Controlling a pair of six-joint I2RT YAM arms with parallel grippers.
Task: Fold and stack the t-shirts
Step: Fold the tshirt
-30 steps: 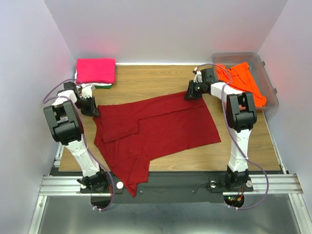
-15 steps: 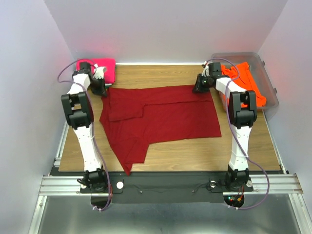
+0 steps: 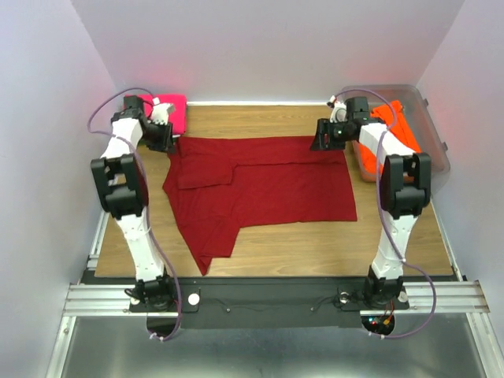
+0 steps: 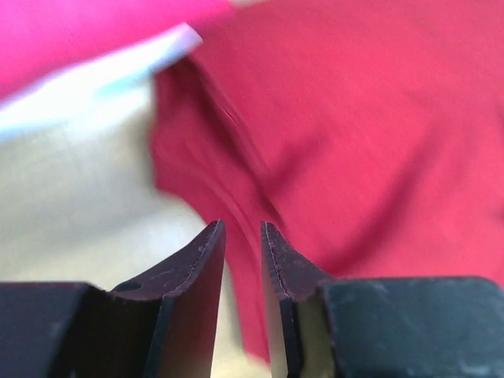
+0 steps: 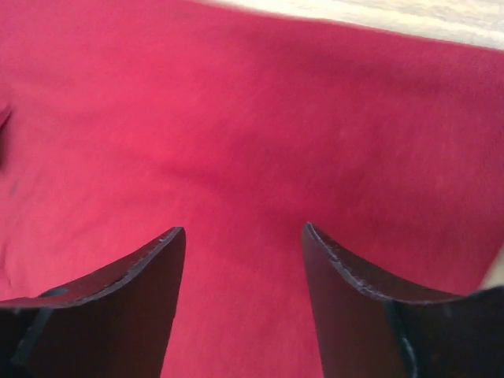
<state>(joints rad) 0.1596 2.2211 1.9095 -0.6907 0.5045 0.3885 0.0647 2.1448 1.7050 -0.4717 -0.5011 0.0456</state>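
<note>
The dark red t-shirt (image 3: 268,181) lies spread flat on the wooden table, one part trailing toward the near left. My left gripper (image 3: 163,138) is at its far left corner; in the left wrist view (image 4: 242,223) the jaws stand a narrow gap apart over the cloth edge (image 4: 346,134), with nothing clamped. My right gripper (image 3: 323,140) is at the far right corner, jaws wide open just above the red cloth (image 5: 236,118). The hot pink t-shirt (image 3: 173,110) lies folded at the far left, a white layer (image 4: 87,75) beneath it. The orange t-shirt (image 3: 398,130) is in the tub.
A clear plastic tub (image 3: 429,118) stands at the far right corner of the table (image 3: 299,240). The back wall is close behind both grippers. The pink stack lies below the left arm's wrist.
Both arms have moved toward the back of the table, pulling the red shirt's far edge with them. The shirt now lies flatter and squarer, farther from the near edge.
</note>
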